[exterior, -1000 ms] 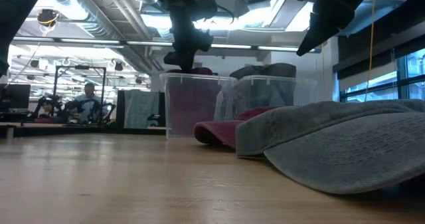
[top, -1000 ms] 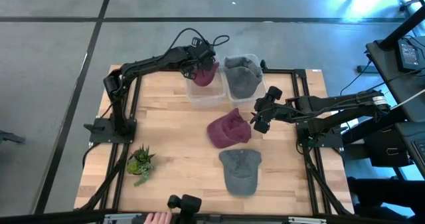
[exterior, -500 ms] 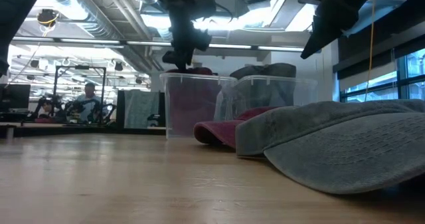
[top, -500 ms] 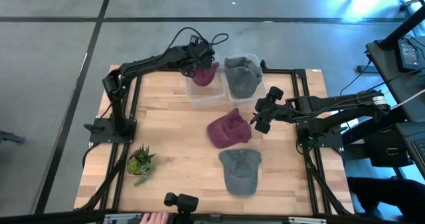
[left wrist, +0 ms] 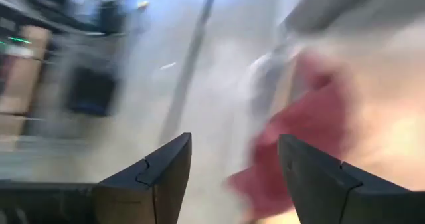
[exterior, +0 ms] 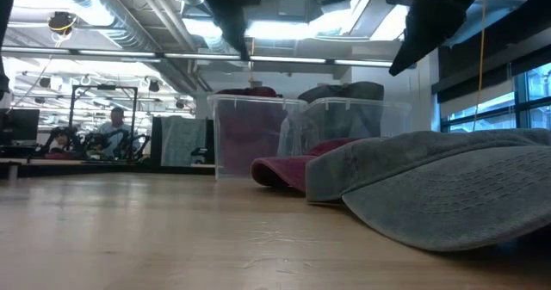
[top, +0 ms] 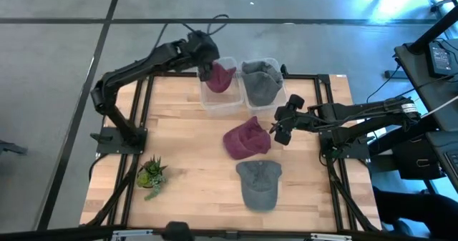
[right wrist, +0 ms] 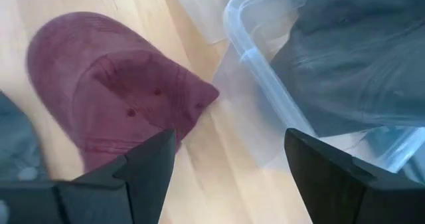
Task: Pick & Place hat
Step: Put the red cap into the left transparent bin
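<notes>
Two clear bins stand at the table's far edge. The left bin (top: pixel 223 104) holds a maroon hat (top: pixel 217 79), the right bin (top: pixel 248 98) a grey hat (top: pixel 261 81). Another maroon hat (top: pixel 247 138) lies crown up at the table's middle, and another grey hat (top: pixel 259 184) lies nearer the front edge. My left gripper (left wrist: pixel 232 141) hangs open above the left bin's far left corner (top: pixel 205 64), with nothing between its fingers. My right gripper (right wrist: pixel 229 141) is open in the air just right of the maroon hat on the table (top: pixel 280 133).
A small potted plant (top: pixel 152 175) stands at the table's near left. The black frame rail (top: pixel 325 119) runs along the right edge. In the low view a person (exterior: pixel 115 125) sits far off in the room. Bare wood lies left of the hats.
My left gripper has risen from the maroon hat in the left bin and drawn back toward the table's far left, rolling as it went. The hat stays in the bin.
</notes>
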You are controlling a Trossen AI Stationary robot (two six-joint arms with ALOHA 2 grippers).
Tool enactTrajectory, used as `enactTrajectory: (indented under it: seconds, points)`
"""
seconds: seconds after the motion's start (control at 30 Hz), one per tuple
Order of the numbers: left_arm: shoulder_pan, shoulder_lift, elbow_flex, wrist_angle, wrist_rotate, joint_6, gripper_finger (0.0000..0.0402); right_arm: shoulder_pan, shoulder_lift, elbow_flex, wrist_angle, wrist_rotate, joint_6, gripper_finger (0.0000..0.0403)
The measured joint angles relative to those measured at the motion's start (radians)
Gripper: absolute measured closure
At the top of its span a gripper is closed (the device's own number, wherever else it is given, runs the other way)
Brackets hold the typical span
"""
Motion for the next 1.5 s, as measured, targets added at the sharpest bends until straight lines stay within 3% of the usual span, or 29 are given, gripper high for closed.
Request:
enactTrajectory:
  seconds: [0.13, 0.23, 0.4, 0.6, 0.77, 0.87, 0.93, 1.1, 1.5]
  points:
    - [-0.005, -0.027, -0.006, -0.023, 0.326, -0.156, 0.0181, 0.000, 0.000, 0.000, -0.003, -0.029, 0.058, 0.0123]
    - [-0.040, -0.032, -0.032, -0.002, 0.430, -0.228, 0.0183, 0.000, 0.000, 0.000, -0.023, -0.060, 0.152, 0.0123]
    - [-0.132, -0.038, -0.104, 0.029, 0.411, -0.327, 0.0181, 0.017, 0.000, 0.000, -0.085, -0.109, 0.422, 0.0123]
    - [-0.263, -0.047, -0.212, 0.128, 0.299, -0.407, 0.0183, 0.102, 0.030, -0.011, -0.120, -0.125, 0.626, 0.0123]
    - [-0.348, -0.142, -0.364, 0.366, 0.291, -0.442, 0.0181, 0.166, 0.059, -0.139, 0.185, -0.241, 0.606, 0.0123]
    - [-0.384, -0.204, -0.466, 0.488, 0.309, -0.444, 0.0182, 0.178, 0.065, -0.234, 0.381, -0.255, 0.635, 0.0123]
    - [-0.402, -0.235, -0.514, 0.539, 0.309, -0.459, 0.0183, 0.179, 0.066, -0.275, 0.417, -0.240, 0.678, 0.0123]
    - [-0.422, -0.287, -0.568, 0.524, 0.303, -0.487, 0.0181, 0.186, 0.067, -0.344, 0.431, -0.178, 0.785, 0.0123]
    - [-0.428, -0.292, -0.579, 0.526, 0.304, -0.493, 0.0182, 0.186, 0.108, -0.496, 0.742, -0.186, 0.811, 0.0123]
